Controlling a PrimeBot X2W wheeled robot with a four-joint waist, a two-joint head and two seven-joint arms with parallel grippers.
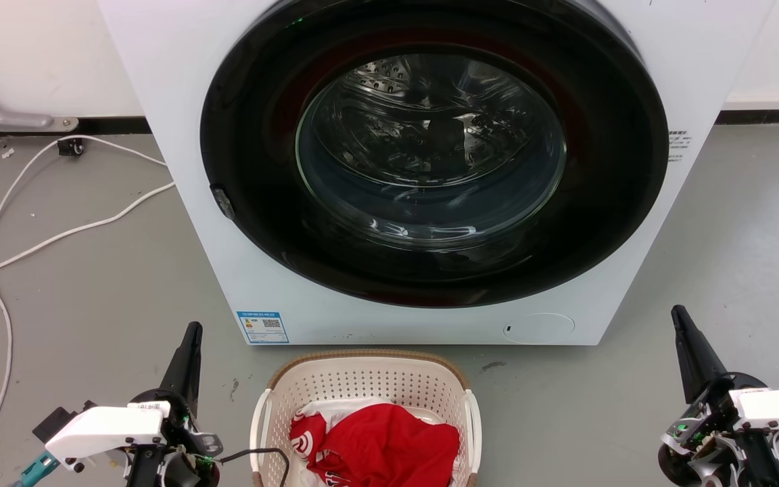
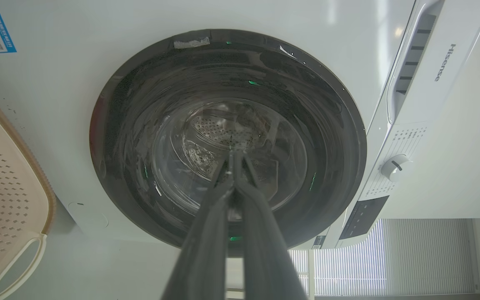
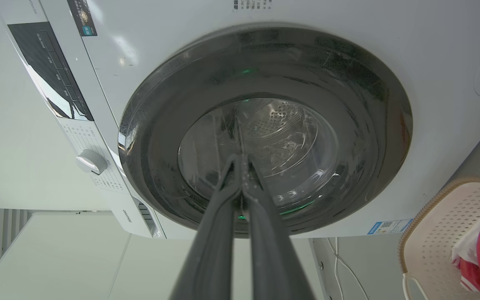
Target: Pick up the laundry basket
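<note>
Grey floor, head view: the laundry basket (image 1: 362,382) sits just before the washing machine (image 1: 430,325), between my left gripper (image 1: 189,352) and right gripper (image 1: 690,348). Left wrist view: fingers pressed together, empty, basket at the left edge. Right wrist view: likewise clenched on nothing. Lifting one handle alone could spill the red garment (image 1: 389,439).

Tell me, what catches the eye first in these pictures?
A big white washing machine stands in the middle, its round dark glass door facing the camera. On the grey floor just before it sits a cream laundry basket holding red cloth. The left gripper and right gripper flank the basket, fingers shut, touching nothing.
</note>
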